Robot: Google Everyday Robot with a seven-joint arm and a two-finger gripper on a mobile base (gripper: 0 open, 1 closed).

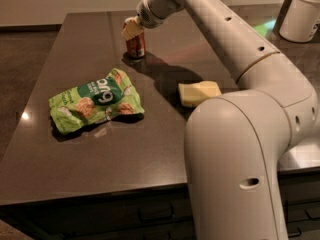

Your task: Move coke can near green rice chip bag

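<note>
A dark, glossy surface [70, 44] is seen from the near side, with a large white robot arm [235, 39] reaching from the near right across to the far middle. At the end of the arm, the claw [133, 29] is placed at the top of the coke can [136, 47], a small red can standing upright towards the far edge of the surface. The claw's pale tip overlaps the can's upper rim. Whether the claw is apart, together or clamped on the can cannot be told from this view.

The green rice chip bag [96, 105] is laid flat and crumpled on the near left part of the surface, well apart from the can. A pale yellow block [199, 93] is lying to the right of the bag, near the arm's shadow. A white container [302, 11] is seen at the far right.

The step in hand is judged to be the grasp of the can; the can has not yet been brought to the bag. For the next move, a firm hold on the can is called for. The can is then to be carried upright towards the near left and set down just beside the bag without the bag being pressed on or pushed away.
</note>
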